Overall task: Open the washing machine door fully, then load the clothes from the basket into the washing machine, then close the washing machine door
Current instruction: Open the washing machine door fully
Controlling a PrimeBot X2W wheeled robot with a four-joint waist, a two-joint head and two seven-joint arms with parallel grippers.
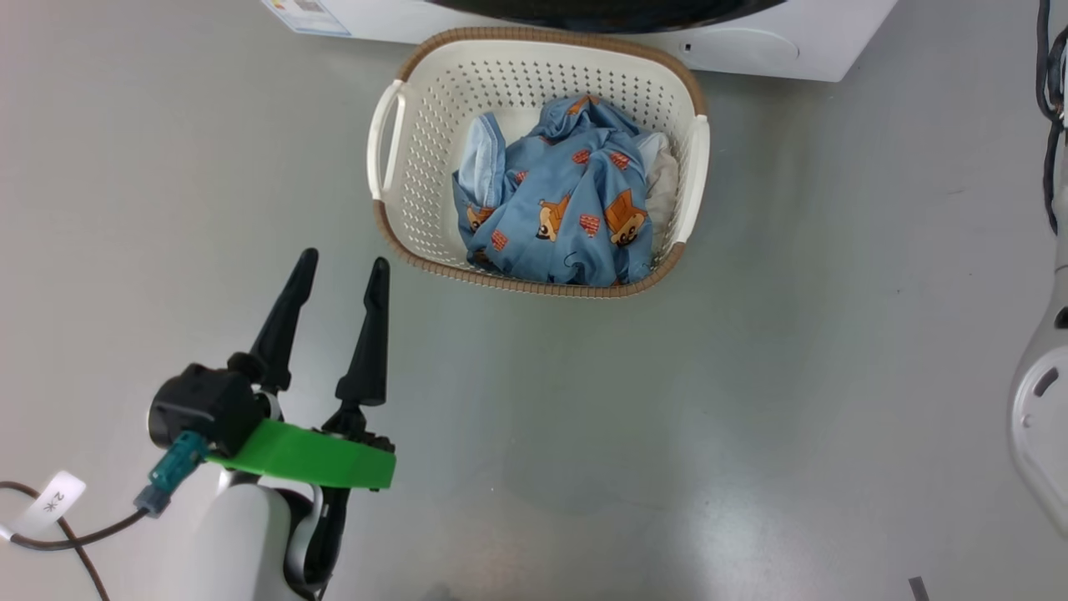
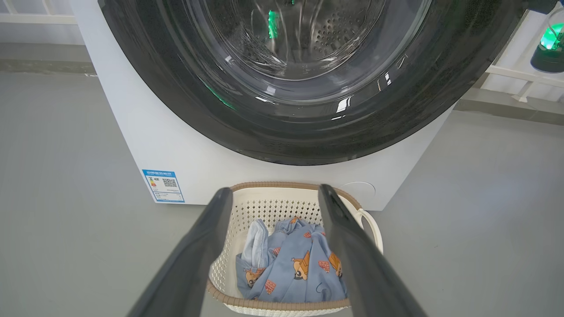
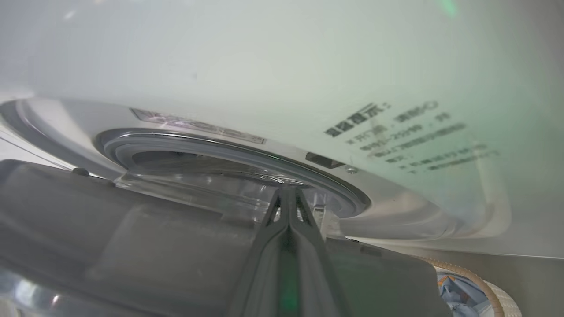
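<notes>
The washing machine (image 1: 751, 42) stands at the top edge, its black-rimmed door (image 2: 176, 97) facing my left wrist camera. In front of it on the floor sits the cream basket (image 1: 434, 167) holding the blue bear-print clothes (image 1: 559, 200). My left gripper (image 1: 344, 260) hovers open and empty, short of the basket's near left corner. The right gripper (image 3: 286, 189) is shut, fingers pressed together, its tips in the gap between the door's grey inner side (image 3: 132, 237) and the machine front by the rubber gasket (image 3: 220, 145). The door stands ajar there.
Grey floor surrounds the basket. A blue energy sticker (image 2: 163, 185) marks the washer's lower left corner. My right arm's pale shell (image 1: 1039, 417) and black cables (image 1: 1047, 83) run along the right edge. The basket rim (image 3: 476, 281) peeks below the door.
</notes>
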